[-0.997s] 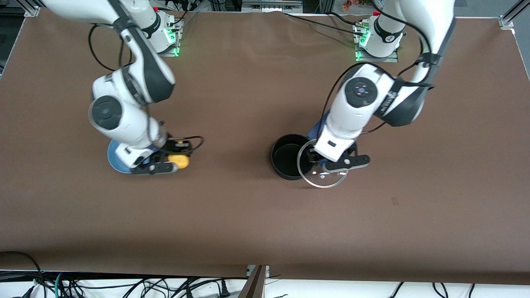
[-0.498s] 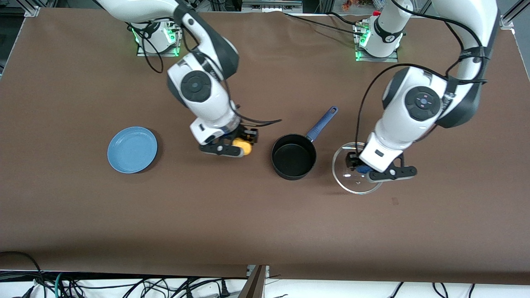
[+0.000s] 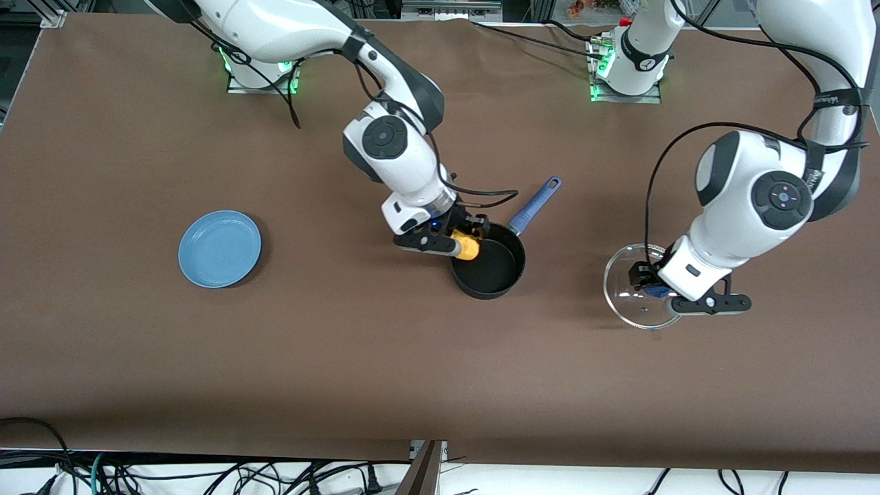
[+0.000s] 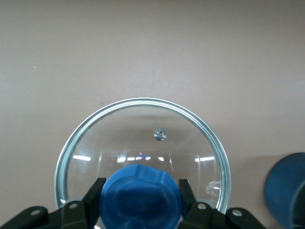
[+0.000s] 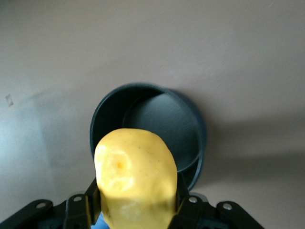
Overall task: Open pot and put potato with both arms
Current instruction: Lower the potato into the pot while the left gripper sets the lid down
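right claw (image 3: 459, 242), clamping the potato (image 3: 467, 247), has travelled from the blue plate (image 3: 219, 248) to the pot (image 3: 489, 260) rim; release looks imminent. left claw (image 3: 658, 289), clamping the lid (image 3: 631, 294) knob, has carried it toward the left arm's end. potato: smooth, yellow-orange, oval.

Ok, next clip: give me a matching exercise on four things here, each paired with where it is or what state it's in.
Things:
1. potato
2. lid
3. pot
4. blue plate

States:
A. bare, on the table toward the right arm's end
B. held by its blue knob in the left gripper
C. open and empty
D. held in the right gripper over the pot's rim

Pairs: 1-D, 2-B, 3-C, 4-A
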Robot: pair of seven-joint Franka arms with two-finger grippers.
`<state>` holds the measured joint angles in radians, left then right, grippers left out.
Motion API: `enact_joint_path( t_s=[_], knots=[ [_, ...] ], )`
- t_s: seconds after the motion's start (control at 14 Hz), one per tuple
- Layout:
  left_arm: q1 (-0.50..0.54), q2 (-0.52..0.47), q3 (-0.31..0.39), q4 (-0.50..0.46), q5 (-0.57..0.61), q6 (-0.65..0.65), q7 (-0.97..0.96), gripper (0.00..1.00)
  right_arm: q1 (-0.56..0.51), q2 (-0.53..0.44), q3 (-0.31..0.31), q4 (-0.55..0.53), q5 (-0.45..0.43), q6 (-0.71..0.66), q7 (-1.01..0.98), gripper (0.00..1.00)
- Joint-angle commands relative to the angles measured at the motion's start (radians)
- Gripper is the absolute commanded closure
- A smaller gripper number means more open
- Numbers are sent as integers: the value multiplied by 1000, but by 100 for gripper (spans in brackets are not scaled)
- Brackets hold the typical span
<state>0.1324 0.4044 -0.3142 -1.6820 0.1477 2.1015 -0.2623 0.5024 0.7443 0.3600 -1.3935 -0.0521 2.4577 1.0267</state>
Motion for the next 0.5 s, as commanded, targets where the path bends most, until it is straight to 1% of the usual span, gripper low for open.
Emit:
enact_joint_path(
  t_s=[0.0, 0.21, 0.28, 0.43],
  knots=[
    [48, -55, -11, -91, -28, 49, 77, 66, 16, 41, -4, 41, 3, 32, 23, 62],
    [91, -91, -11, -244, -28, 228, 107, 66, 28, 76, -4, 41, 3, 102, 50, 62],
    [93, -94, -11, -273, -28, 261, 118, 66, 30, 89, -6, 41, 3, 134, 59, 62],
    [116, -104, -11, -295, -28, 269, 143, 66, 31, 115, -6, 41, 3, 184, 59, 62]
  ],
)
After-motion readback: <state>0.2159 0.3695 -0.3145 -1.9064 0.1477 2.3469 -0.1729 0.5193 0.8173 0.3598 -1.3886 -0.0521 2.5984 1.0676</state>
